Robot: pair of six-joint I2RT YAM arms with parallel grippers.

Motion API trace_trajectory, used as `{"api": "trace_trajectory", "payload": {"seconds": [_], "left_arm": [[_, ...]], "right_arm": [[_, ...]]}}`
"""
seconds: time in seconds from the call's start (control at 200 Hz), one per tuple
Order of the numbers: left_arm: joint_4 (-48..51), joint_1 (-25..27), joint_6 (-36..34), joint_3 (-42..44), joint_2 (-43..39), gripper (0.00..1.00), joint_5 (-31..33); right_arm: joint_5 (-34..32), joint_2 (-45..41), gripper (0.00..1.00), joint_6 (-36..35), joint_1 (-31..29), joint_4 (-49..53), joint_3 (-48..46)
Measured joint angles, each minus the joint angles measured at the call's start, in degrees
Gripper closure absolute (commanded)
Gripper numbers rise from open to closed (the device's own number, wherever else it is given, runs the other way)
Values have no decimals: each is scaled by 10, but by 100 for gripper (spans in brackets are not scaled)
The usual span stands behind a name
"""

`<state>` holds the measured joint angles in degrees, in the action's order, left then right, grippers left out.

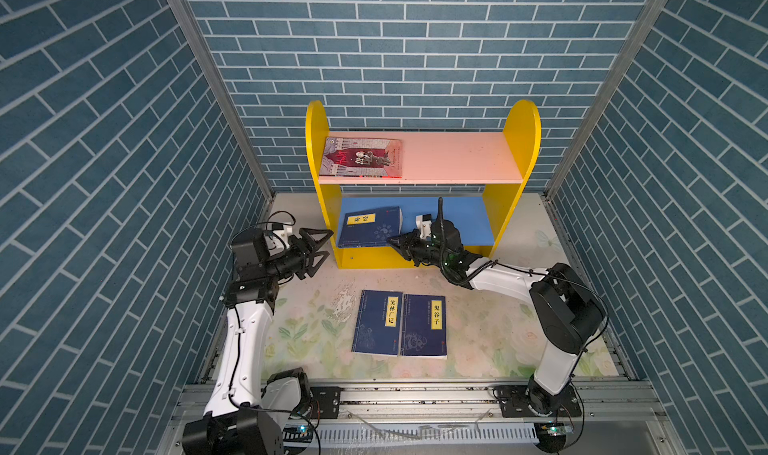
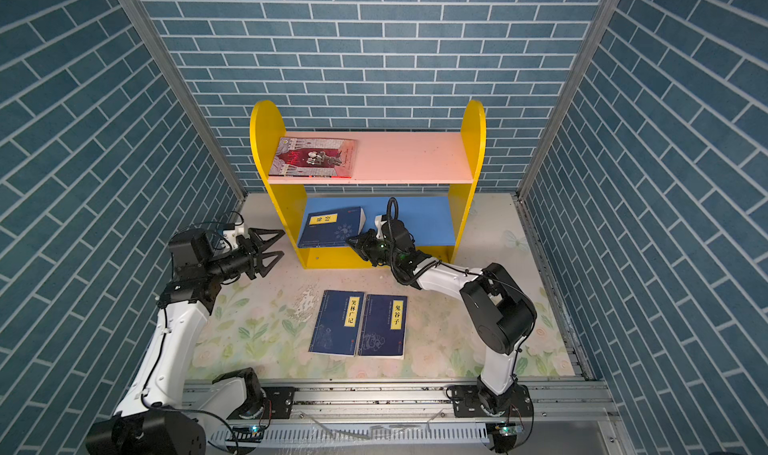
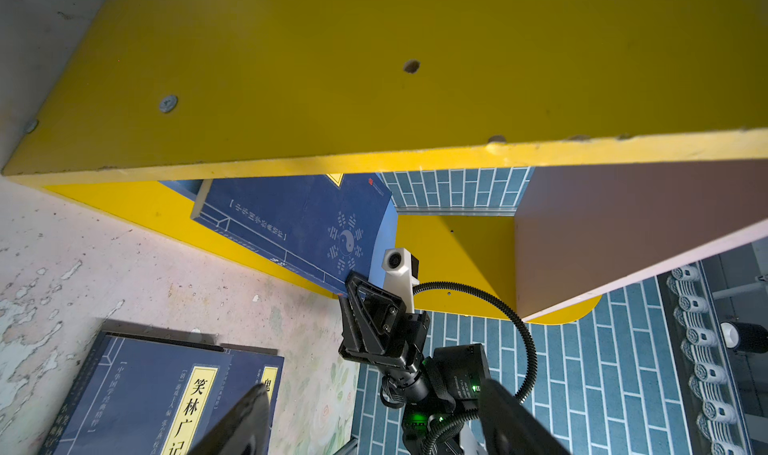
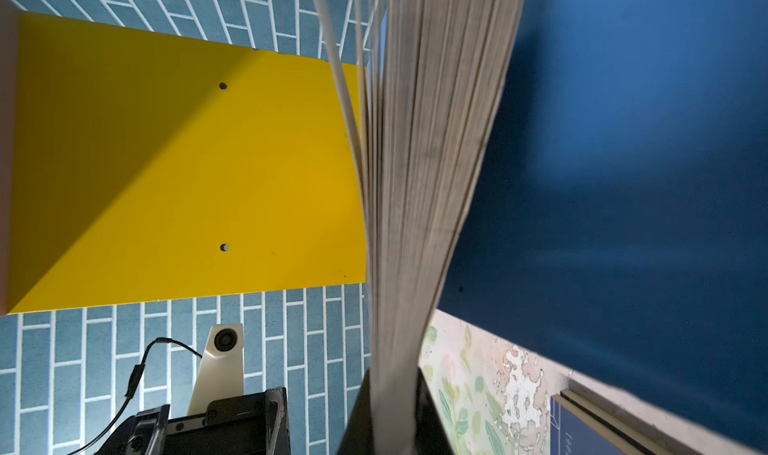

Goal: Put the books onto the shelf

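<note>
Right gripper point(image 1: 394, 241) is clamped on the page edge of a navy book point(image 1: 368, 226) lying on the shelf's point(image 1: 521, 141) lower board. Left gripper point(image 1: 330, 243) gapes empty beside the shelf. Red book point(image 1: 361, 158) is shelved on top. Two books point(image 1: 378, 322) in front of the shelf remain.

I see a yellow shelf point(image 1: 521, 141): the red book point(image 1: 361, 158) lies flat up top, one blue book point(image 1: 368, 228) lower down. Two blue books point(image 1: 376, 328) lie flat in front.

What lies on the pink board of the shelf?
One red book lies flat at the left end of the pink board; the rest is bare. Anything under the book is covered.
</note>
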<state>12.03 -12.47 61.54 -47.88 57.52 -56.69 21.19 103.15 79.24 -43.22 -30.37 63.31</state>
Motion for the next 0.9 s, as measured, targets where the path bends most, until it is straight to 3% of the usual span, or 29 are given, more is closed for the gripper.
{"api": "trace_trajectory", "payload": {"seconds": [0.23, 0.335, 0.635, 0.895], "left_arm": [[-9, 0, 9, 0, 0, 19, -1], [-12, 0, 12, 0, 0, 19, -2], [-17, 0, 15, 7, 0, 19, -2], [-22, 0, 27, 7, 0, 19, -2]], "right_arm": [[0, 15, 100, 0, 1, 3, 19], [1, 19, 95, 2, 1, 4, 22], [6, 20, 57, 3, 4, 25, 23], [6, 20, 44, -10, 6, 88, 38]]}}
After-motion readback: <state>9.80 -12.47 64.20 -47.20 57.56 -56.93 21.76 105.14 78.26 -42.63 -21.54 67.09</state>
